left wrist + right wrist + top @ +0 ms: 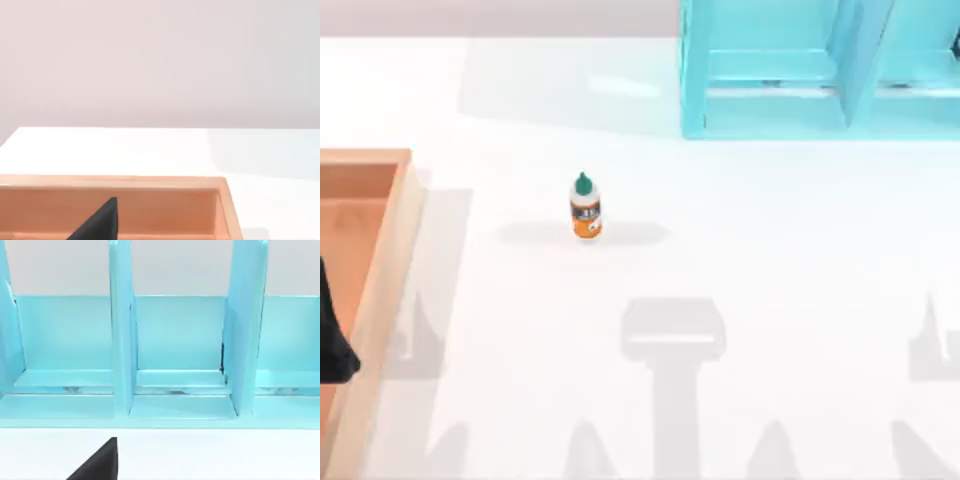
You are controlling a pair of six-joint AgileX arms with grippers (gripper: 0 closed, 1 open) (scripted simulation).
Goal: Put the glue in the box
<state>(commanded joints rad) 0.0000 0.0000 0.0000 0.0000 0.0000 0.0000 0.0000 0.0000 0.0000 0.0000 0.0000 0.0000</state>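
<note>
1 glue (585, 207) upright mid-table; 1 box (390, 262) at left edge; L/R fingers' state: can't tell.

The box (380, 270) runs off the left and bottom edges of the top view, so just 1 corner and its right wall show. A dark gripper part (334, 335) at the left edge covers some of its floor, one finger in sight. The blue shelf (790, 70) is cut by the top and right edges. The print on the glue (585, 208) label is too small to read.
</note>
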